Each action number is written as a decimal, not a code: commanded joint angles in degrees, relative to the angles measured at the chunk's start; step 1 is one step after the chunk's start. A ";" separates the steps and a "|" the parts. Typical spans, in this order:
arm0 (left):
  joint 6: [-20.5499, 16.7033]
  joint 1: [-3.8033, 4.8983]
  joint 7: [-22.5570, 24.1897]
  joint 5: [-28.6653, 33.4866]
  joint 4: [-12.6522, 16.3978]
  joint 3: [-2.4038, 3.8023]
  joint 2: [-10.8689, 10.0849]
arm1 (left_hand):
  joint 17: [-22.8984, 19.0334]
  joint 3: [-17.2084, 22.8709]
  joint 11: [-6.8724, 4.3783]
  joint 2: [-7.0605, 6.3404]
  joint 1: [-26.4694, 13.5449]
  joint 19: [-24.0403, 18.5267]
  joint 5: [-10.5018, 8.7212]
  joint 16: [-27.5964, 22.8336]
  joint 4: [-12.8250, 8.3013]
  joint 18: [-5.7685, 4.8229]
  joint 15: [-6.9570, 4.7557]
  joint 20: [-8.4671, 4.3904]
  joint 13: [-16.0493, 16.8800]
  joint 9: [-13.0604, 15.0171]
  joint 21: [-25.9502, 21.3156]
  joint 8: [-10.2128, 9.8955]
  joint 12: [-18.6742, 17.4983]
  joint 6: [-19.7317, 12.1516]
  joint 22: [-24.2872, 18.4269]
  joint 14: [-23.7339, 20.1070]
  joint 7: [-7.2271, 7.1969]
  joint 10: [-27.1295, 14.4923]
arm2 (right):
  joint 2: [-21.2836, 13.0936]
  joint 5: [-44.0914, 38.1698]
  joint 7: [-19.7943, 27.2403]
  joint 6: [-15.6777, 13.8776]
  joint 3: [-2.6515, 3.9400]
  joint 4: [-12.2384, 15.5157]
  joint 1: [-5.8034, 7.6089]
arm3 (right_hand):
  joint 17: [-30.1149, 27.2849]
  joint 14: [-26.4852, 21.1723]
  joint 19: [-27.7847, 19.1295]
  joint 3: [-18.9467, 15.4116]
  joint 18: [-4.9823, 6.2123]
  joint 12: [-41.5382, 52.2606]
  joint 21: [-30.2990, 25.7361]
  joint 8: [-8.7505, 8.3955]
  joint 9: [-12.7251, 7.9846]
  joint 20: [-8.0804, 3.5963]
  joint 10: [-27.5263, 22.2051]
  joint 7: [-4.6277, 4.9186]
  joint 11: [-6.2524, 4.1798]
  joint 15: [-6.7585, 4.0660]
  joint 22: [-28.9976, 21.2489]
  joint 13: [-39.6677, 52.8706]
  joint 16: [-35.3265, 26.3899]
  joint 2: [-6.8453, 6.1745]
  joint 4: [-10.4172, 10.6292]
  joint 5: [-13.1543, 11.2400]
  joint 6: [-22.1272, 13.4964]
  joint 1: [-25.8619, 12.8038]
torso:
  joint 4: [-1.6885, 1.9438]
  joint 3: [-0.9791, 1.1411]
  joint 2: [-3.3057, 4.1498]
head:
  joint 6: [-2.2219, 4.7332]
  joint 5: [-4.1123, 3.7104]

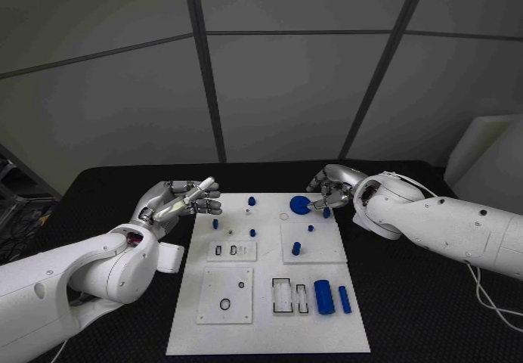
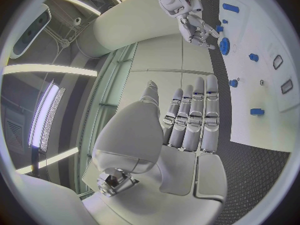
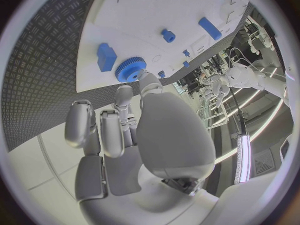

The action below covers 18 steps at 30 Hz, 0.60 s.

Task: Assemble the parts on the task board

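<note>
— Two hands, both up at the far end of the task board. How does each one stand?

— The left hand hovers off the board's far left corner, above the black table. Its wrist camera shows the fingers stretched out straight, side by side, with nothing in them.

— And the other?

— The right hand sits at the far right corner, fingers bent downward. Its fingertips are just beside the blue gear, which lies flat on the board. One tip seems to touch the gear's rim, but I cannot tell from these angles whether the hand actually grips it or only rests against it.

— Where are the remaining parts?

— A blue block lies close by the gear at the board's right edge. Several small blue pegs stand scattered across the far half. At the near end, a thick blue cylinder lies lengthwise with a thinner blue rod just beside it on the right. Left of those are rectangular frames, and a black ring lies on a raised white panel at the near left.
</note>
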 commanded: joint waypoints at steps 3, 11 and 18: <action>0.81 0.07 -0.09 0.22 -0.07 0.04 0.09 | 0.08 -0.37 0.32 0.24 -0.41 -0.29 -0.14 -0.22 0.09 -0.69 -0.06 -0.03 -0.06 -0.07 -0.33 -0.29 -0.21 0.00 -0.07 -0.29 0.28 0.16 | 1.29 1.18 -1.42 3.84 0.05 -1.26 0.12 | 1.06 3.08 0.33 -0.51 -0.62 3.07 0.26 0.53 -0.07 0.29 0.10 0.04 0.16 0.47 0.22 3.62 0.69 0.08 1.57 0.28 -0.78 1.02 | 0.18 -0.11 0.06 | -0.11 -0.11; 0.82 0.07 -0.12 0.22 -0.17 0.04 0.10 | 0.08 -0.37 0.32 0.24 -0.41 -0.29 -0.14 -0.22 0.09 -0.69 -0.06 -0.03 -0.06 -0.07 -0.33 -0.29 -0.21 0.00 -0.07 -0.29 0.28 0.16 | 2.65 1.14 -1.46 4.44 0.06 -2.39 0.12 | 3.09 3.41 0.73 -0.76 -0.75 7.77 0.59 1.31 0.02 0.37 1.70 0.01 0.17 0.52 0.90 8.91 1.65 0.52 2.63 0.49 -0.49 1.44 | 0.14 -0.12 0.08 | -0.25 0.10; 0.86 0.07 -0.15 0.22 -0.28 0.04 0.12 | 0.08 -0.37 0.32 0.24 -0.41 -0.29 -0.14 -0.22 0.09 -0.69 -0.06 -0.03 -0.06 -0.07 -0.33 -0.29 -0.21 0.00 -0.07 -0.29 0.28 0.16 | 3.25 1.16 -1.87 4.73 0.06 -3.07 0.12 | 4.27 3.58 1.08 -0.85 -0.85 12.32 0.88 1.99 0.06 0.40 3.42 -0.03 0.16 0.55 1.49 14.13 2.23 1.15 2.74 0.83 -0.14 1.40 | 0.09 -0.11 0.06 | -0.48 0.04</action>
